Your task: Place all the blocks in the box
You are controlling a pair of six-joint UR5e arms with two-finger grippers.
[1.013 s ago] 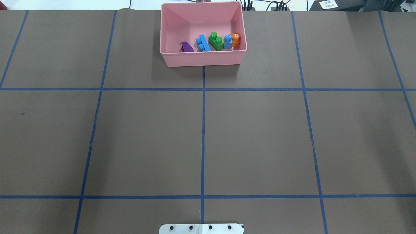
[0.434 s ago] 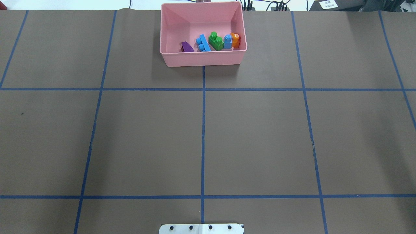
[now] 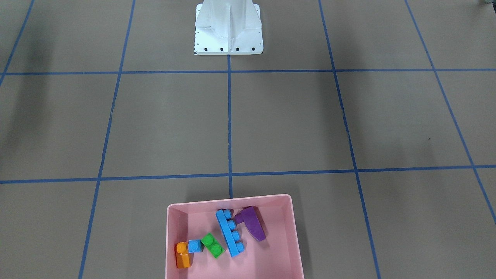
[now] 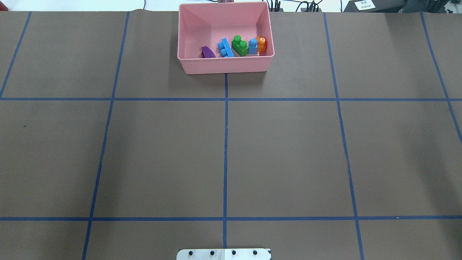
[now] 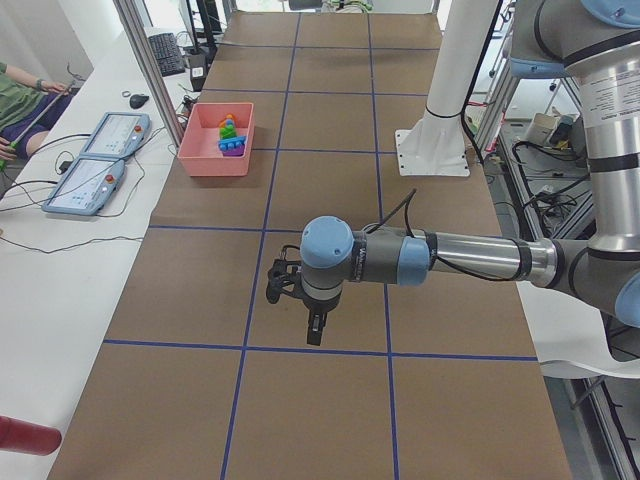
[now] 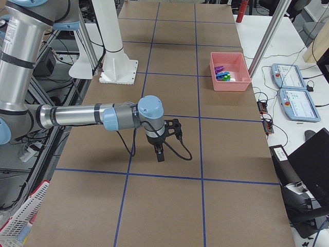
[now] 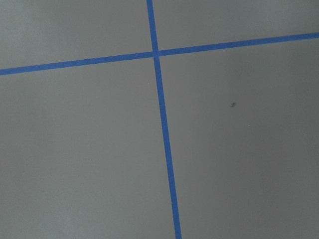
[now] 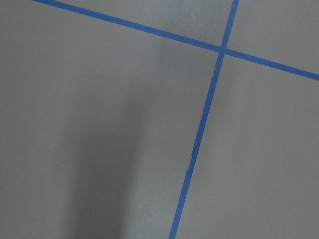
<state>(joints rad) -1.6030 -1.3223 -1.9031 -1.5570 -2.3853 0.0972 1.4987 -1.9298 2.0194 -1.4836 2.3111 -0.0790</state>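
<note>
**All five bricks in the box, both arms out over the brown table**

In the pink box (image 3: 232, 197) at the table's far edge lay the whole set, toward its robot-side wall. The orange one-stud brick (image 3: 182, 254) touched the small blue cube (image 3: 194, 246), and the green two-stud brick (image 3: 212, 245) sat next in line. The long blue four-stud brick (image 3: 231, 232) lay just beside that, with the purple wedge (image 3: 252, 224) at its far end.

No brick showed on the table (image 3: 290, 124) in any view, so the sorting looked finished. What remained was judged to be only a park-and-stop, calling for no grasp at all.

The left gripper (image 5: 314, 328) and the right gripper (image 6: 160, 153) hung over tape lines, well apart from the box. They showed only in the side views, so it could not be told whether their fingers were spread or pressed together.
</note>
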